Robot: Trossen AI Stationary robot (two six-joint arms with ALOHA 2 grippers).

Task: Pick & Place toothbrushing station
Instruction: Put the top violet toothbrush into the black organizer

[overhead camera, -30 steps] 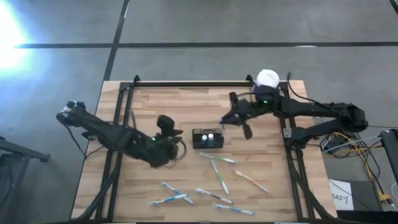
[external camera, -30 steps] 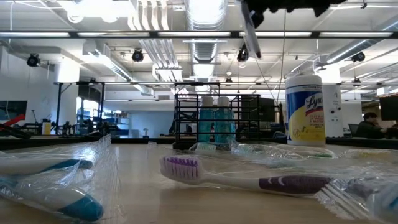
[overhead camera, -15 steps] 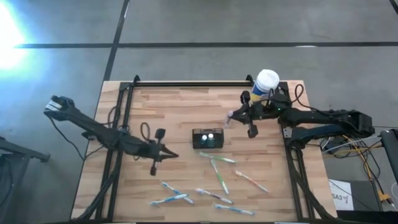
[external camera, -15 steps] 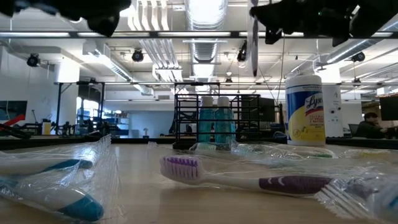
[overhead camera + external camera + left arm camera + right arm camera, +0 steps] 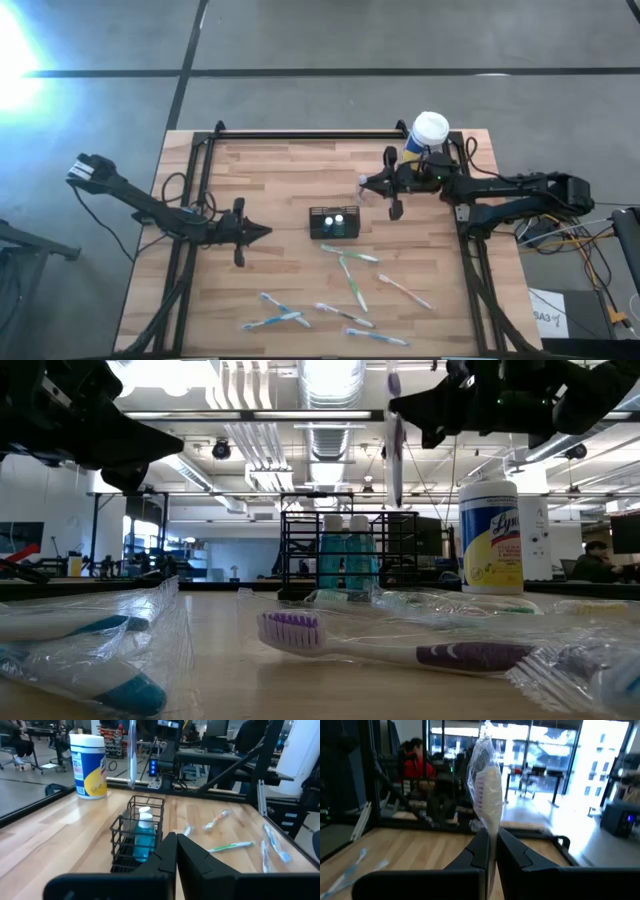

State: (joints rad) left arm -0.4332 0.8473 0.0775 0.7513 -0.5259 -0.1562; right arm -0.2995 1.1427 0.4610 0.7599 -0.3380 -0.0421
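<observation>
Wooden worktop (image 5: 270,170) inside a black frame, grey floor around it, open lab room behind in the low view. Station (image 5: 334,223), a black wire rack with two blue bottles in it, sits mid-worktop; its long axis runs left-right in the high view. Loose wrapped toothbrushes (image 5: 350,275) lie on the near side of it, and the wipes canister (image 5: 429,130) stands at the far right corner.

Right gripper (image 5: 367,186) hangs above the worktop just right of and beyond the station, jaws pinched on a wrapped brush (image 5: 486,790) that points up out of the fingers in the right wrist view. The station lies toward the near-left of those jaws, close by; the right arm is the nearer one, and judging by this it only needs a short move over the rack to drop the brush into a slot.

Left gripper (image 5: 262,232) sits left of the station, aimed at it along the rack's long axis, jaws closed flat together with nothing between them; a clear gap separates it from the rack in the left wrist view.

Versus a second ago: left gripper was half open and close to the station's left end, now pulled back left and shut. Right gripper has drawn back toward the canister side, and the brush now hangs nearer vertical in the low view.
</observation>
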